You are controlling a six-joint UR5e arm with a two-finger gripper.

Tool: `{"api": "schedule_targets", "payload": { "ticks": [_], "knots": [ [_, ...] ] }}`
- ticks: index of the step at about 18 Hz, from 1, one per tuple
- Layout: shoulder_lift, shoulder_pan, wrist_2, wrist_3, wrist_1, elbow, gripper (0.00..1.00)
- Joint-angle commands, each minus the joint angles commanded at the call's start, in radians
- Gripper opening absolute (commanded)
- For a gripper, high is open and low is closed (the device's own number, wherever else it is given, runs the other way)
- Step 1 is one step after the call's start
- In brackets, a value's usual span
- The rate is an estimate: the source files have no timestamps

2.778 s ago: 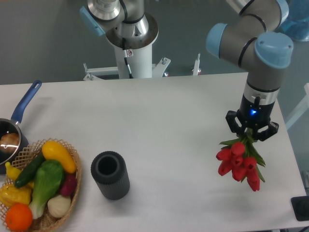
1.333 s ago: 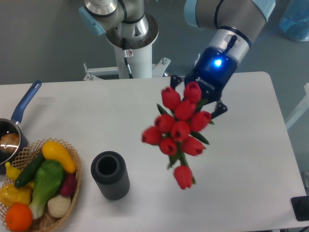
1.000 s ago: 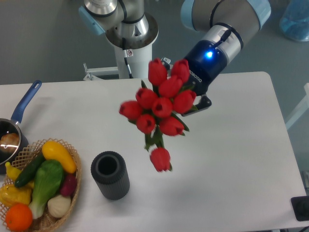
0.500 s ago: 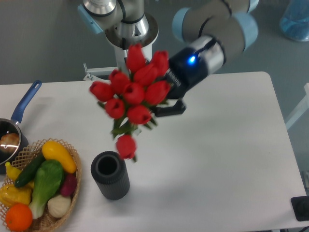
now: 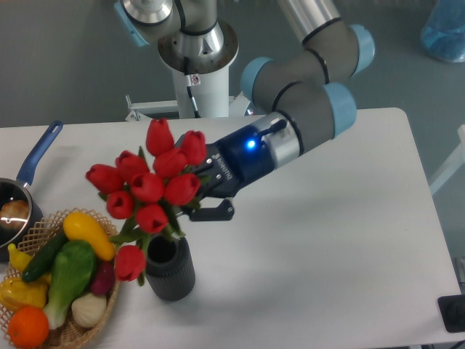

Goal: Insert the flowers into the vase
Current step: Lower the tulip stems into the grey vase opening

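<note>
The fingers (image 5: 207, 190) pinch the flowers (image 5: 149, 190) near the stem end, buds fanned out up and to the left of them. The vase (image 5: 168, 267) stands upright on the worktop (image 5: 327, 240), below the fingers and slightly left, its mouth mostly visible below the leaves, beside one drooping bud. The bunch's long axis looks tilted rather than plumb. Whether the stem tips are already inside the mouth cannot be told; the next move probably needs straightening, then lowering.

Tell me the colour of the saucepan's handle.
Blue: the saucepan handle shows at the table's left edge in the fixed camera view.
</note>
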Motion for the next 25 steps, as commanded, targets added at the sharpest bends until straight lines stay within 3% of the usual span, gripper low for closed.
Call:
{"api": "schedule_targets", "payload": {
  "ticks": [15,20,25],
  "knots": [
    [-0.066,-0.046,-0.017,0.044,0.002,-0.009,0.00],
    [-0.074,-0.023,-0.014,0.115,0.005,-0.081,0.00],
    [-0.104,-0.005,-0.008,0.182,0.006,-0.115,0.00]
  ]
}}
